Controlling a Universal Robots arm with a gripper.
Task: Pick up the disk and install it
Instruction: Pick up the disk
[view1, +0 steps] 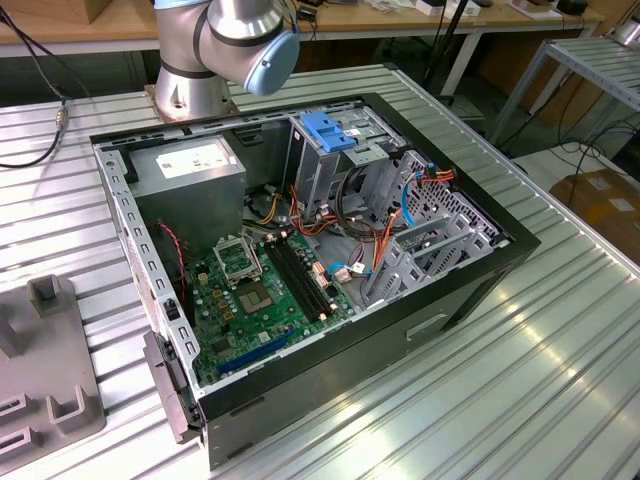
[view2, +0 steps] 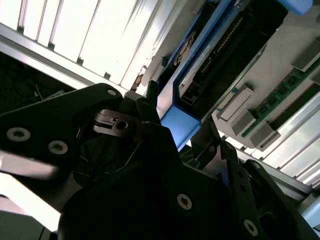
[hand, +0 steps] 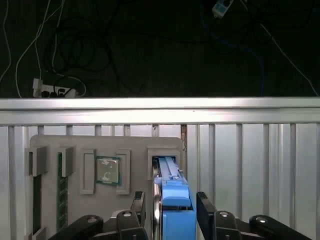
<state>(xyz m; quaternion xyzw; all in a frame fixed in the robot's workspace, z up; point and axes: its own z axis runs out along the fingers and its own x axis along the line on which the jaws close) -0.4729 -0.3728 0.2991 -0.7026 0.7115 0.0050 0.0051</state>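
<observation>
- We saw the fingers (hand: 205, 212) part open around the disk (hand: 175, 200), with one finger beside each flat side.
- The disk stood on its thin edge. In the first wrist view, its bright blue rail faced the camera.
- The far end of the disk reached to a slot in the grey tray (hand: 75, 142). We could not tell if it was sitting in the slot or just above it.
- The tray lay on the silver table (hand: 250, 165), which had long ribs.
- A square chip (hand: 107, 170) sat in the pocket just beside the disk's slot. Past the chip, green memory sticks (hand: 61, 190) stood in thin slots.
- In the second wrist view, the end of the blue rail was just beside one finger.
- In the exterior view, the open computer case (view1: 350, 370) lay on its side on the table. The tray was near it, on the exterior view's left.
- Inside the case we saw a green board (view1: 260, 290) and a grey metal cage (view1: 315, 175). A wide blue bracket (view1: 325, 130) sat on top of the cage.
- The base of the robot arm (view1: 225, 40) stood on the table behind the case.
</observation>
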